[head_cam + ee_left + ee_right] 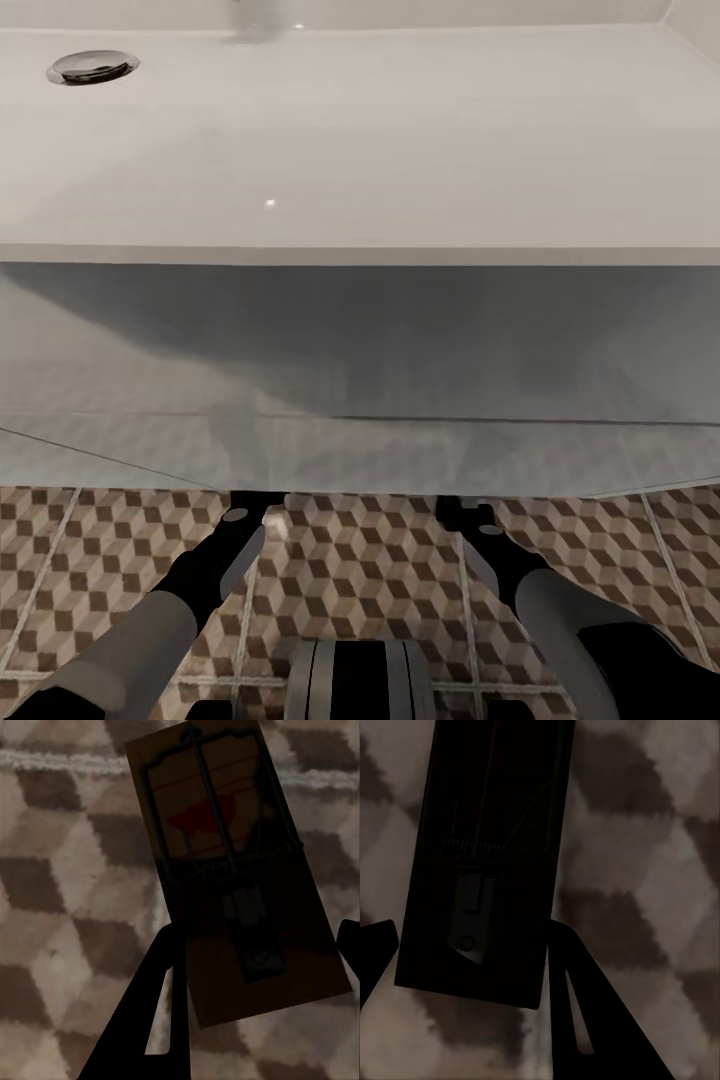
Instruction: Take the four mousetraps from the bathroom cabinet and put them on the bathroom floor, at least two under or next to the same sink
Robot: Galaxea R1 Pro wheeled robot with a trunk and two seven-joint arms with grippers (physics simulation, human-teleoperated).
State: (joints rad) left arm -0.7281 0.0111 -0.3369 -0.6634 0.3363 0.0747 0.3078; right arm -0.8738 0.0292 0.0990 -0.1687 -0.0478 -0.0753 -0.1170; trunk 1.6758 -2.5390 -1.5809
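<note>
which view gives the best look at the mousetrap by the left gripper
The left wrist view: the mousetrap lies lit enough to show its wooden base, wire bar, spring and red mark, between the left gripper fingers above the bathroom floor. The right wrist view shows another mousetrap, much darker. The head view shows the bathroom sink and both arms.

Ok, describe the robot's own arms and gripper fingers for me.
Each arm has a light grey, rounded forearm sleeve that narrows into black wrist links: the left arm, with a small grey round cap near the wrist, and the right arm. The gripper fingers are flat, black, tapered blades, each with a narrow slot cut through.
</note>
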